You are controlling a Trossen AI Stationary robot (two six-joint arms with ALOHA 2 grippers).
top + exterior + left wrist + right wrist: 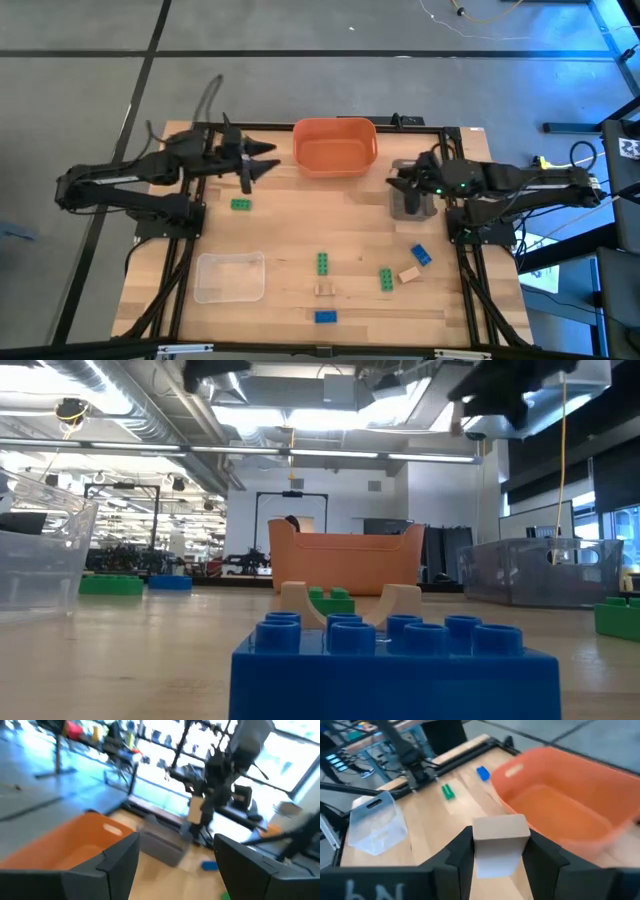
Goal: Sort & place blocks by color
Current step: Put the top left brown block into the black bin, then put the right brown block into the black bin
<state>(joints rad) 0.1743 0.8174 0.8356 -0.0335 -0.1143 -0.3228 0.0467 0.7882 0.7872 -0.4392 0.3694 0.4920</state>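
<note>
The right tool (496, 851) is squeezing a small tan wooden block (500, 844) above the grey tray (412, 203), right of the orange plastic bowl (335, 146). It should lower gently before letting go. The left tool (262, 158) is waiting open, holding nothing.

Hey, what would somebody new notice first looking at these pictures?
Probably the orange bowl at the table's far edge, between the two arms. Next, the right gripper, shut on a tan block held above the grey tray. Loose green, blue and tan blocks lie scattered across the near half.
</note>
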